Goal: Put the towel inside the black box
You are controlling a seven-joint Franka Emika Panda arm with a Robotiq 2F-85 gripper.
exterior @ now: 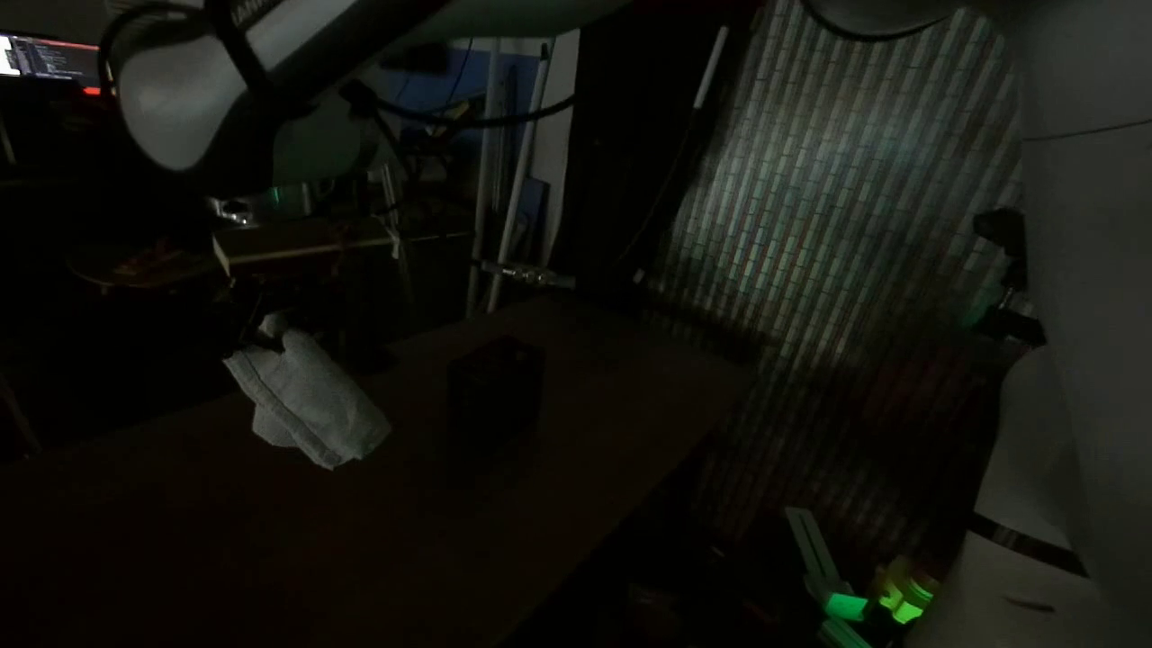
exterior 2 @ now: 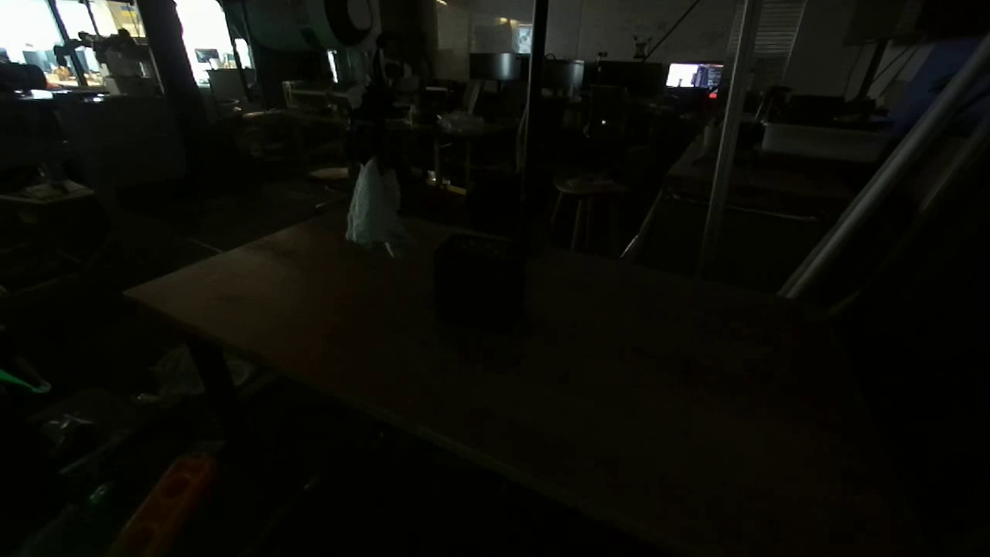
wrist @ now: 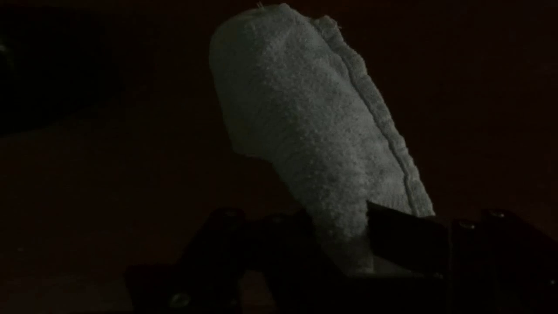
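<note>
Over the bench (exterior 2: 278, 302), the pale towel (exterior: 310, 400) hangs from the jaws, which are clamped on one bunched end of it; the rest droops loose. The black box (exterior 2: 479, 282) stands on the bench, beside the towel and apart from it in both exterior views. Whether the towel's lowest fold touches the bench top, I cannot tell.

The likeliest trouble, I judge, is height: if the carry runs too low, the dangling part could catch the box's upper edge and drag or tip the box, or fold over a wall and end half outside. Because the hold takes only one end, a snag might also pull the towel free of the jaws. The gloom adds risk: box and bench nearly merge and the opening is too dark to make out, so a release could come off-centre, leaving the towel draped over the side.
</note>
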